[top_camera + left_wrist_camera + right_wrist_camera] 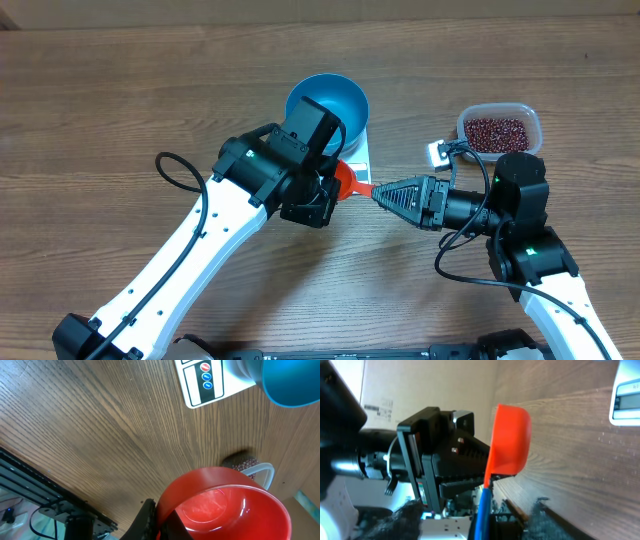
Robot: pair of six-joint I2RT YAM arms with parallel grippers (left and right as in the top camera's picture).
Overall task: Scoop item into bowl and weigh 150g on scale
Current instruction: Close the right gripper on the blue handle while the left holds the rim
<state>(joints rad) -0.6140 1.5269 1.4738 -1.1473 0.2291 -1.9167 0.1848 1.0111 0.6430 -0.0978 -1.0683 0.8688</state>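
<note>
- While clamped shut on the red scoop (346,178), the left gripper (330,188) sits near the middle of the table (100,100).
- Right gripper (380,193): tip at the scoop's handle end, at 3 o'clock of the scoop; open or gripping, cannot tell.
- Bowl (345,100): blue, on the scale (358,152), at 12 o'clock of the scoop.
- Scale: white, one corner showing at 5 o'clock of the bowl.
- Beans (497,131): red-brown heap in a clear tub (533,122), at 2 o'clock of the right gripper, well apart from the bowl.
</note>
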